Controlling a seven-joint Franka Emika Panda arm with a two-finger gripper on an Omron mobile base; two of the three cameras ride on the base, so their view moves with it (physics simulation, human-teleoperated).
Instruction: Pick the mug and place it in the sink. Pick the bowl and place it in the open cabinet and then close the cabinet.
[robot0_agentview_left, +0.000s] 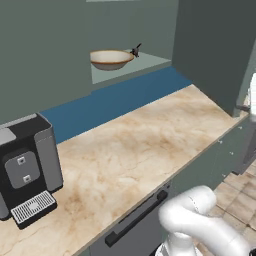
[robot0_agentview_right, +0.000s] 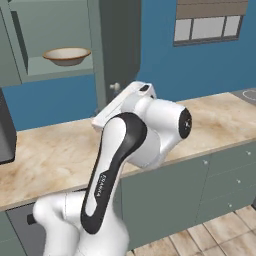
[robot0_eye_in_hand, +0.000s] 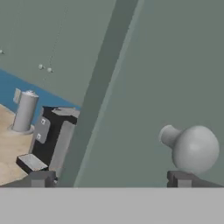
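The cream-tan bowl (robot0_agentview_left: 111, 59) (robot0_agentview_right: 66, 56) rests on the lower shelf inside the open grey-green cabinet (robot0_agentview_left: 145, 62). The cabinet door (robot0_agentview_left: 215, 50) (robot0_eye_in_hand: 175, 70) stands swung out, edge-on in the right base view. In the hand view my gripper (robot0_eye_in_hand: 111, 179) is open and close to the door face. The round pale knob (robot0_eye_in_hand: 192, 148) sits just above my right fingertip (robot0_eye_in_hand: 181, 178), with nothing held between the fingers. The mug and the sink are out of view.
A black and grey coffee machine (robot0_agentview_left: 25, 170) (robot0_eye_in_hand: 52, 140) stands on the marble counter (robot0_agentview_left: 130, 150) at the left. A grey cylinder (robot0_eye_in_hand: 24, 111) stands on the counter beyond it. Grey-green drawers (robot0_agentview_right: 225, 175) run under the counter's edge.
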